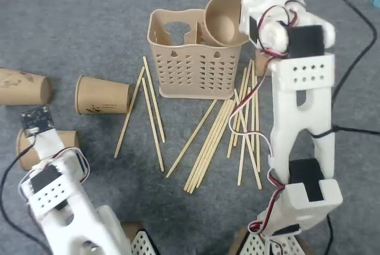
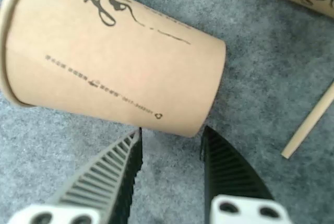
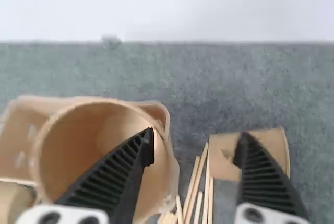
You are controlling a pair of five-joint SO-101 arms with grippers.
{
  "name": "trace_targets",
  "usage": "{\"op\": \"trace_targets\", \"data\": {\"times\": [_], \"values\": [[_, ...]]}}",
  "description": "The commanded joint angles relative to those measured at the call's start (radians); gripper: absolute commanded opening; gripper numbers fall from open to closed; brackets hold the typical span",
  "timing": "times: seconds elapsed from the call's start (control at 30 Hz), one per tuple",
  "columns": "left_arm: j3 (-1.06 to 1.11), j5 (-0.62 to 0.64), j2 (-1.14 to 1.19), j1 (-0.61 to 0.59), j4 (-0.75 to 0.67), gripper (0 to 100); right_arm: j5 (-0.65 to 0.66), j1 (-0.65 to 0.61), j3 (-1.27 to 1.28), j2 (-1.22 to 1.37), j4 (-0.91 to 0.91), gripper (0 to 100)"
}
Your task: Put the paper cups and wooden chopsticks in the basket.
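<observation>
Because a paper cup weighs almost nothing and its thin wall buckles under a hard pinch, the safest hold is at the rolled rim, one finger inside and one outside. A light grip across the body near the base, where the bottom disc braces it, would also do. The leaning cup [image 1: 224,22] rests tilted in the basket [image 1: 193,74], at its right-hand end as the high view shows it. The right gripper [image 3: 195,132] is at that cup with its jaws spread wide, one finger across the mouth and the other well clear of the wall, so it clamps nothing. Well to the basket's left and nearer the arms, the left gripper [image 2: 172,129] hangs over a cup on its side [image 2: 115,62]. Its jaws are parted partway and empty, tips just short of the wall toward the base end. That gap looks too narrow to span the body, so it likely needs widening. A third cup [image 1: 101,94] and a fourth cup [image 1: 24,87] lie left of the basket, and a fifth cup [image 3: 274,143] sits just beside its right end. The wooden chopsticks [image 1: 208,139] lie scattered in front of the basket. They are stiff, thin and apt to roll, and best pinched mid-length.
</observation>
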Motion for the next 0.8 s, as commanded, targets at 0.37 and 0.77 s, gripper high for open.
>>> {"op": "trace_targets", "data": {"times": [0.37, 0.77], "values": [[-0.010, 0.011, -0.012, 0.000, -0.023, 18, -0.006, -0.007, -0.370, -0.038, 0.417, 7.5], [-0.007, 0.011, -0.014, 0.000, -0.025, 18, 0.106, 0.054, 0.437, -0.288, 0.401, 0.8]]}}
